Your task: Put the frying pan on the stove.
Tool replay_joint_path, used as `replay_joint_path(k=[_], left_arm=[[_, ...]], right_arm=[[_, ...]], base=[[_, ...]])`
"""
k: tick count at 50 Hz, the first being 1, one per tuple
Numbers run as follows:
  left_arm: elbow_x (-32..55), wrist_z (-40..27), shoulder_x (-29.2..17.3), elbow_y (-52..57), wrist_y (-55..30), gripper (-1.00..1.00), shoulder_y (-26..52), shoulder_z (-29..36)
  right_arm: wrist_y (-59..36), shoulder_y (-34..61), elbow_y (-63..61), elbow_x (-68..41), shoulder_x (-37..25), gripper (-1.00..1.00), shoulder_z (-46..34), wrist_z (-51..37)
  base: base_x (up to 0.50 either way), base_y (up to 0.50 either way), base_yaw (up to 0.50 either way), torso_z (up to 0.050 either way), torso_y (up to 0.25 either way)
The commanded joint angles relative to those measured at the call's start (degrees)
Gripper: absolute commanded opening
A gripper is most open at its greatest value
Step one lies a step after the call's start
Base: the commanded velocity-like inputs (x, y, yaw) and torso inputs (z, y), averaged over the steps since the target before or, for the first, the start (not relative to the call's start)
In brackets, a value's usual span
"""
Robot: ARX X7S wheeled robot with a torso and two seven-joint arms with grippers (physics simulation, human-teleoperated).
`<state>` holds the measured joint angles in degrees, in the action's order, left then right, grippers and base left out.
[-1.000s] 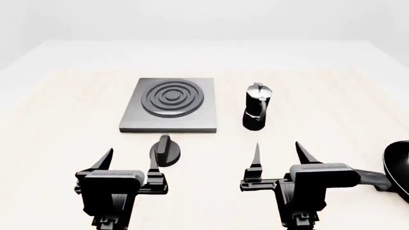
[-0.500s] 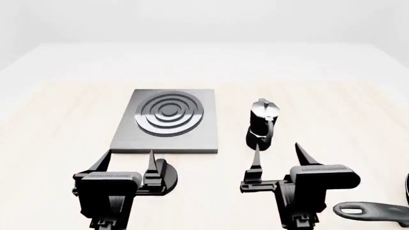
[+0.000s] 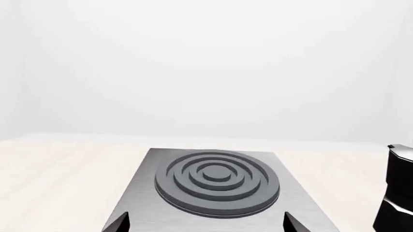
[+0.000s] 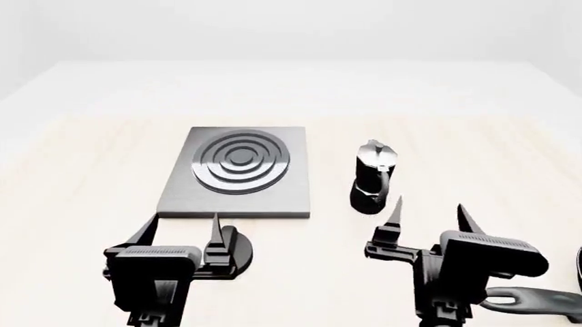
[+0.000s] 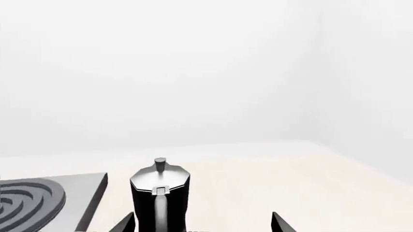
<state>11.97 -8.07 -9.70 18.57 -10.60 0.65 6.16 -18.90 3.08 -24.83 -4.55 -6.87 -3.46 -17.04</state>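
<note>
The stove (image 4: 236, 174) is a flat grey square plate with dark ring burner, left of the table's middle; it also shows in the left wrist view (image 3: 216, 186) and partly in the right wrist view (image 5: 38, 200). Of the frying pan only the black handle with its loop end (image 4: 532, 300) and a sliver of the rim show, at the head view's bottom right edge. My left gripper (image 4: 179, 229) is open and empty, just short of the stove's near edge. My right gripper (image 4: 432, 216) is open and empty, left of the pan handle.
A black-and-silver moka pot (image 4: 373, 177) stands right of the stove, just beyond my right gripper; it also shows in the right wrist view (image 5: 159, 193). A round black knob (image 4: 232, 248) lies by my left gripper on the light wooden table (image 4: 82, 177).
The head view tilted, bringing the pan's handle loop into sight. My right gripper moved right and slightly nearer, toward the pan handle. The left gripper held still.
</note>
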Motion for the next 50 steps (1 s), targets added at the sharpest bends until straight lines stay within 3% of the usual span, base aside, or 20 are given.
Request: replay_joint_path(k=[1,16,27,28,30,50], left_arm=[[0.4,-0.4,-0.4,0.0,0.1,1.00,0.1,0.5],[1.4,-0.7,-0.9,-1.4,0.8,1.00,0.5,0.2],[1.7,-0.9,-1.0,-1.9,1.6,1.00,0.0,0.7],[2.8,-0.5,-1.1,-1.2,1.9,1.00,-0.9,0.2],[2.9,-0.6,-1.2,-1.3,1.9,1.00,-0.8,0.2],[3.4,-1.5,-2.0,-2.9,3.4,1.00,-0.6,1.5]], right_arm=[[-1.6,-0.2,-2.2,1.2,2.3,1.00,3.7,-7.9],[-5.8,0.1,-3.1,6.1,4.8,1.00,5.9,-21.5],[-1.7,0.5,0.7,8.1,5.1,1.00,5.4,-30.5],[1.2,0.1,2.3,8.2,6.7,1.00,9.1,-39.1],[2.6,-0.2,2.3,6.7,6.1,1.00,9.1,-44.4],[5.7,0.1,6.2,1.3,4.1,1.00,8.6,-49.0]], base=[[0.00,0.00,0.00,0.000,0.000],[0.00,0.00,0.00,0.000,0.000],[0.00,0.00,0.00,0.000,0.000],[0.00,0.00,0.00,0.000,0.000],[0.00,0.00,0.00,0.000,0.000],[0.00,0.00,0.00,0.000,0.000]])
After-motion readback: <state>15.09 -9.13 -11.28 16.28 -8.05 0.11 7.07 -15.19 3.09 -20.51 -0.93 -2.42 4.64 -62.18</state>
